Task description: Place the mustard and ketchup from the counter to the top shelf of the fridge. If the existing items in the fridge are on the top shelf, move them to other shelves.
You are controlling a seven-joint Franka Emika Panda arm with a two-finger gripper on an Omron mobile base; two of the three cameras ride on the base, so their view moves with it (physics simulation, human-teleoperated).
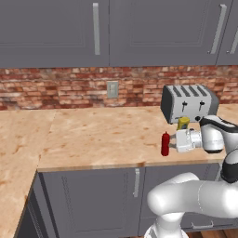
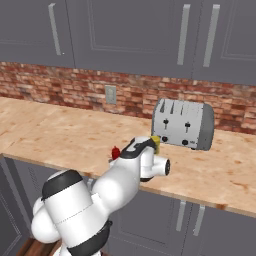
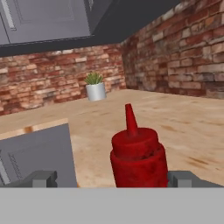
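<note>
The red ketchup bottle (image 1: pixel 165 144) stands upright near the counter's front edge, and only its top peeks out beside my arm (image 2: pixel 115 152). In the hand view the ketchup (image 3: pixel 138 155) stands between my two spread fingertips (image 3: pixel 41 178), nearer the right one, with a gap only on the left side. My gripper (image 1: pixel 173 142) is open and level with the bottle, reaching in from its right. The yellow mustard bottle (image 1: pixel 183 123) stands just behind my hand, in front of the toaster, and shows as a sliver (image 2: pixel 156 143) over my wrist.
A silver toaster (image 1: pixel 188 102) sits against the brick wall behind the bottles. A small potted plant (image 3: pixel 95 87) stands far along the counter (image 1: pixel 93 135). Grey cabinets hang above, and a wall outlet (image 1: pixel 112 89) is at the middle.
</note>
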